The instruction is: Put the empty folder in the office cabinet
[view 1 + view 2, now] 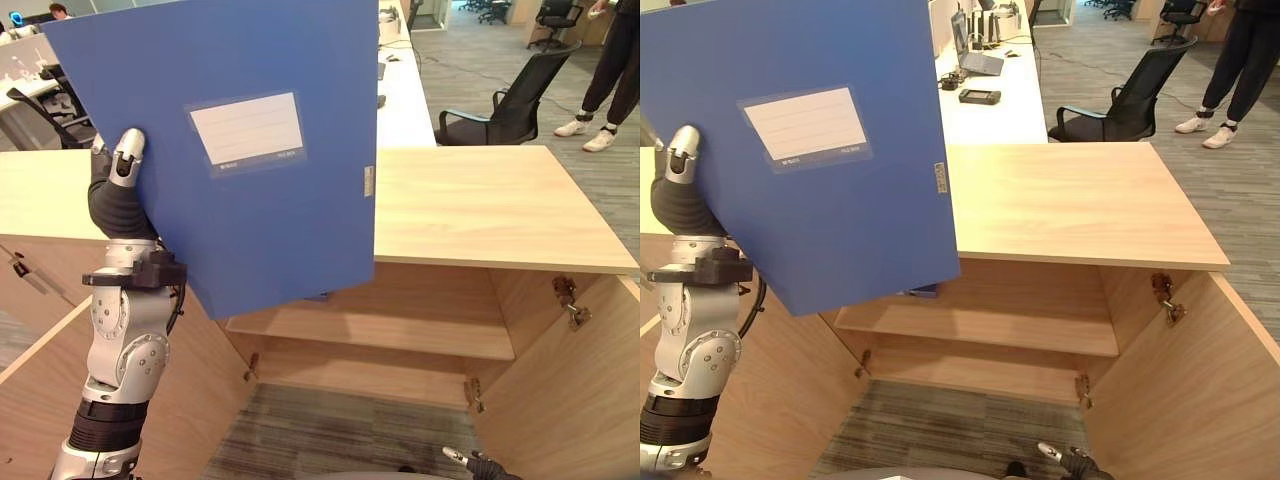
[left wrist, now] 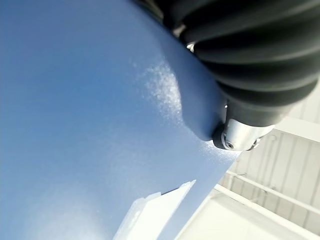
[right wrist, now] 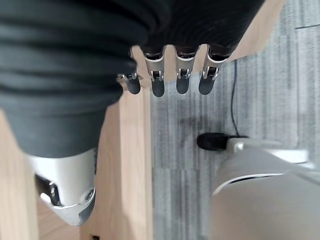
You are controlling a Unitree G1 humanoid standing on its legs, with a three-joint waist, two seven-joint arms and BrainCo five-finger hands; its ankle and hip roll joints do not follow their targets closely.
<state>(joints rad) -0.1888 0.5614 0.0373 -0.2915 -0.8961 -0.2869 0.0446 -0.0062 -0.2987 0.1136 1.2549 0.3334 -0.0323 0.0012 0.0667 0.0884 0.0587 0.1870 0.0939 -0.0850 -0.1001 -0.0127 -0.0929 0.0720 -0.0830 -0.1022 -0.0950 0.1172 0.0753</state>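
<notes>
Here the left robot hand (image 1: 120, 165) pinches the blue folder (image 1: 235, 150) by its edge, holding it upright above the open cabinet (image 1: 400, 340), whose shelf lies below; right robot hand (image 3: 170, 75) hangs low, fingers relaxed

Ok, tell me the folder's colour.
Blue folder with a white label; clearest in the left eye view.

A light wooden office cabinet (image 1: 1070, 205) stands on grey carpet floor (image 1: 950, 430), both doors swung open. Its broad top is bare wood. Inside, one shelf (image 1: 1040, 335) runs across the width, and the bottom board (image 1: 980, 378) lies below it.
</notes>
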